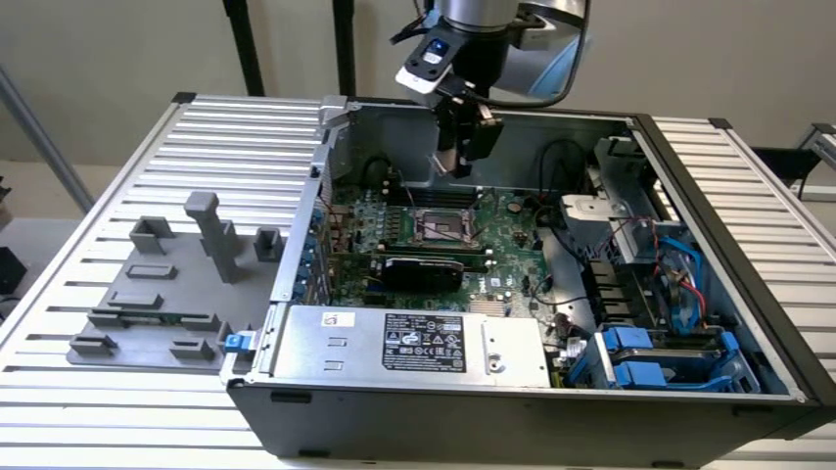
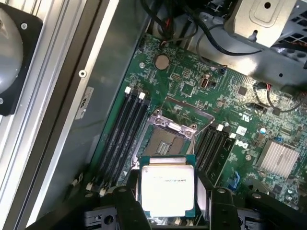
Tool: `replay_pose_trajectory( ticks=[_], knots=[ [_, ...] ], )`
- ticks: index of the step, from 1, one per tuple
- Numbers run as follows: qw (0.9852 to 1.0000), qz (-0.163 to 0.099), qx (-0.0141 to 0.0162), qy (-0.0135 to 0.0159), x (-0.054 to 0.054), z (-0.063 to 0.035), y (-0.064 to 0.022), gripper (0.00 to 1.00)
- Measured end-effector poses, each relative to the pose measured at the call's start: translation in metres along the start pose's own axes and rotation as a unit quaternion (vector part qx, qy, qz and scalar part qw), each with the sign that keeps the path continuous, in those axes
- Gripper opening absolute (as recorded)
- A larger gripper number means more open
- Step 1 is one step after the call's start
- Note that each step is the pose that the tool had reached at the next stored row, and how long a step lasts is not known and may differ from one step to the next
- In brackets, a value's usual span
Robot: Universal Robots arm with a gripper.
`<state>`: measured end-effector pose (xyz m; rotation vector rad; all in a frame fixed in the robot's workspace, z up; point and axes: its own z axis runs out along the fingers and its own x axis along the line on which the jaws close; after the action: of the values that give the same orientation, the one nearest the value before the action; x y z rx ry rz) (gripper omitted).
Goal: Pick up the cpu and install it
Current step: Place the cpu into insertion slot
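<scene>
- above the green motherboard [image 1: 490,220] inside the open grey metal computer case [image 1: 523,416], we see the black two-fingered gripper [image 1: 457,168] hovering clear of the board.
- in the wrist view we see the gripper [image 2: 168,194] with its black fingers [image 2: 129,201] closed partway against two opposite edges of the small flat square cpu [image 2: 168,187] with a shiny silver metal top and a thin green rim; the cpu is held between them, off the board.
- we find the black square-framed socket [image 2: 169,139] just beyond the held cpu, its metal load frame swung up and the contact field uncovered; in the exterior view the socket [image 1: 441,231] sits near the middle of the board, below the gripper.
- we note long black memory slots [image 2: 125,129] on both sides of the socket.
- we see the large grey power supply box with a black label [image 1: 405,343] along the case wall nearest the exterior camera.
- we see the case resting on a ribbed aluminium table [image 1: 117,421], with a grey plastic fixture plate [image 1: 157,294] lying to the exterior view's left of it.
</scene>
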<state>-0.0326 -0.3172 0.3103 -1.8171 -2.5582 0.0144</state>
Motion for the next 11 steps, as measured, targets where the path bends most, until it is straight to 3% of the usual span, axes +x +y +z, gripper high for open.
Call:
replay_pose_trajectory(
  ticks=[5,11],
  knots=[
    [0.9990,0.045,0.0001,0.0004,0.0000,0.0032,0.0000,0.55],
    [0.9951,0.099,0.0002,0.0010,0.0000,0.0075,0.0001,0.55]
  ],
)
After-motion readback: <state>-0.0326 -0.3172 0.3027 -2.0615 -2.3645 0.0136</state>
